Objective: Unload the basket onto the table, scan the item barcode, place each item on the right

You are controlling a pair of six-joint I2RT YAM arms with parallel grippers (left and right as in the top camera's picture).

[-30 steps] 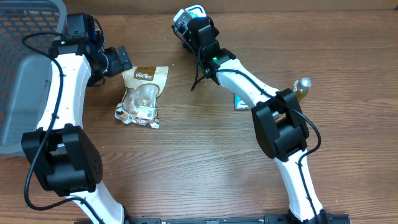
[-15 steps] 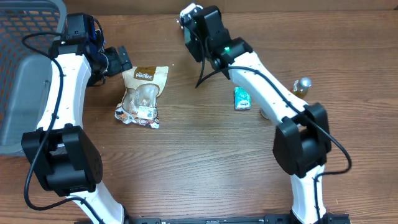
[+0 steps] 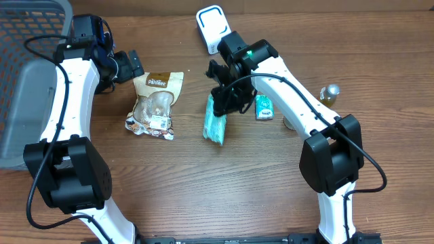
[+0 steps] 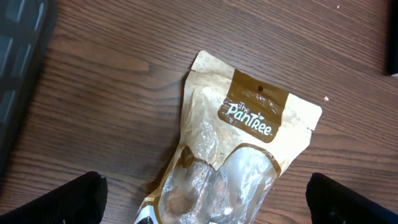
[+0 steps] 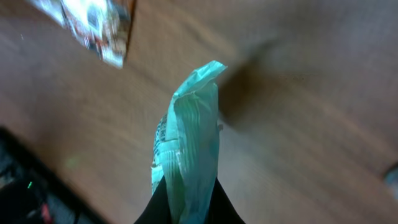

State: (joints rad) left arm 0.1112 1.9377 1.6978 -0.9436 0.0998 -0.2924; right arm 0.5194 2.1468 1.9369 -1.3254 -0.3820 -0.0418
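Wood table (image 3: 203, 190) | right gripper (image 3: 225, 102) clenched on teal packet (image 3: 215, 127) (dangling, mid-table) | left gripper (image 3: 127, 66) fingers spread wide, beside snack pouch (image 3: 154, 102)

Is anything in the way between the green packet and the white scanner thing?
Only the right wrist is. The green packet, pinched in the right end effector, hangs in front of the white scanner; only that arm's own wrist lies between them.
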